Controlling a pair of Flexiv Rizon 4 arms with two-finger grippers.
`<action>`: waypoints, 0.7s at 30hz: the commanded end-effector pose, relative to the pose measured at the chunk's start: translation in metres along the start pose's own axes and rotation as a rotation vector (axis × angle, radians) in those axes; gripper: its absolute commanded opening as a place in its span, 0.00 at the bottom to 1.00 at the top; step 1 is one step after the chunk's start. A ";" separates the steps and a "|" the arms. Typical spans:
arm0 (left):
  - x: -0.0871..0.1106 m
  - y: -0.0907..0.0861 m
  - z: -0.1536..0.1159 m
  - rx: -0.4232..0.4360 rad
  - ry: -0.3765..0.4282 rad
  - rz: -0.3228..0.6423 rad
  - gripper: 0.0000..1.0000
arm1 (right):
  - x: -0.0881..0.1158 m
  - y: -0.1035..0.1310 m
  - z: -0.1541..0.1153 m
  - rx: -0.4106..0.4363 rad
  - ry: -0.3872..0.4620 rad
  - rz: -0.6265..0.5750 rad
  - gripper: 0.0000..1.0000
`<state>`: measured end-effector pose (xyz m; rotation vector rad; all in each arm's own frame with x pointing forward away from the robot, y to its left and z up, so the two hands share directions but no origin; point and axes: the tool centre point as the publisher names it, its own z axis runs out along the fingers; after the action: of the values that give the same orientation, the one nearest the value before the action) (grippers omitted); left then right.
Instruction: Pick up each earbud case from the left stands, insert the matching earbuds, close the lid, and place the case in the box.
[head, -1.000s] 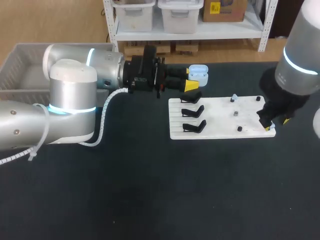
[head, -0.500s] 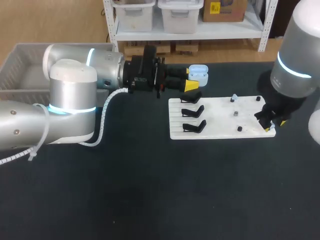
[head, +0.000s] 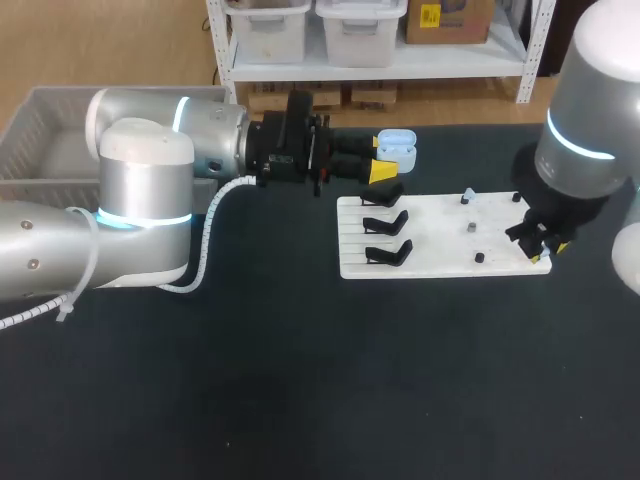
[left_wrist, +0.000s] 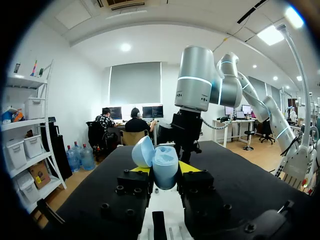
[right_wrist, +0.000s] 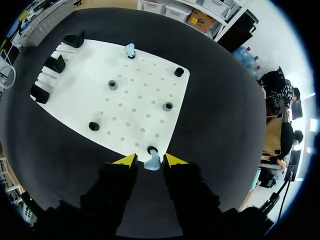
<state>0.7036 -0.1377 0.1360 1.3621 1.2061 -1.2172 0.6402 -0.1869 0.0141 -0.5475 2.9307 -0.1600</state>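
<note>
A dark tabletop (head: 300, 380) carried a white pegboard (head: 430, 235). The left end effector (left_wrist: 165, 170) gripped the open pale-blue earbud case (head: 397, 147) by its body, in the air just past the board's far edge. The right end effector (right_wrist: 150, 159) straddled a small earbud (right_wrist: 152, 164) on the corner peg, fingers apart and not visibly touching it. The earbud looked light, hard and probably slippery, so a gentle pinch across its sides seemed best.

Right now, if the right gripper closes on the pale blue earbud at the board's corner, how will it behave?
The earbud looks tiny, smooth and rounded, so it is probably light and may slip or twist in the right gripper. It sits by a small peg at the white board's very corner, so a sideways nudge could push it off.
</note>
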 end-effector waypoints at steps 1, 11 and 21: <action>0.000 0.000 0.000 0.000 0.001 0.000 0.00 | 0.000 0.000 0.002 0.008 -0.004 0.003 0.31; 0.000 0.000 0.000 0.000 0.001 0.000 0.00 | 0.000 -0.003 0.003 0.023 -0.001 0.017 0.23; 0.000 0.000 0.000 0.000 0.001 0.000 0.00 | 0.000 -0.004 0.003 0.029 -0.003 0.020 0.00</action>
<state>0.7036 -0.1377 0.1360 1.3621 1.2061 -1.2172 0.6429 -0.1910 0.0118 -0.5171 2.9298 -0.1939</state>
